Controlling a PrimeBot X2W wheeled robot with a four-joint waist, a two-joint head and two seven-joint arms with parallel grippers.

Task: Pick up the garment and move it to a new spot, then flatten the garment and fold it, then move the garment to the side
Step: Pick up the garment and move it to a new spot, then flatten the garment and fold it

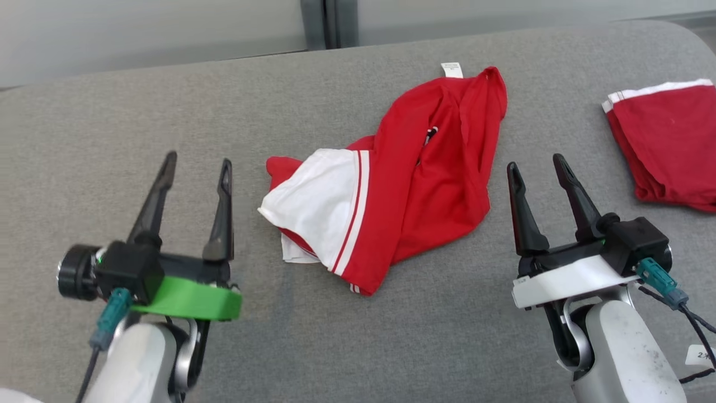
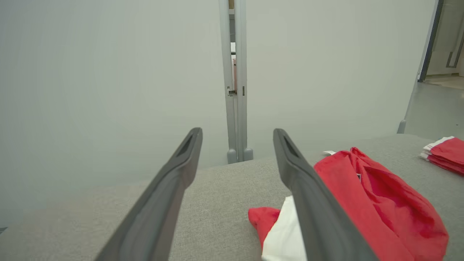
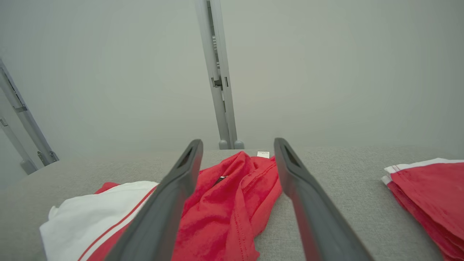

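Note:
A crumpled red garment (image 1: 425, 184) with a white, red-striped sleeve lies in a heap at the middle of the grey padded table (image 1: 347, 347). A white label sticks out at its far edge. My left gripper (image 1: 197, 164) hovers open to the left of it, a short gap from the white sleeve. On the garment's right, my right gripper (image 1: 538, 163) is open too, close to the red hem without touching. The left wrist view has the garment (image 2: 377, 206) at its lower right. In the right wrist view the garment (image 3: 217, 206) lies just ahead between and left of the fingers.
A folded stack of red and white garments (image 1: 668, 143) rests at the table's right edge, also seen as the folded stack (image 2: 444, 152) and the folded stack (image 3: 427, 195) in the wrist views. Pale partition walls with a grey post (image 3: 217, 72) stand behind the table.

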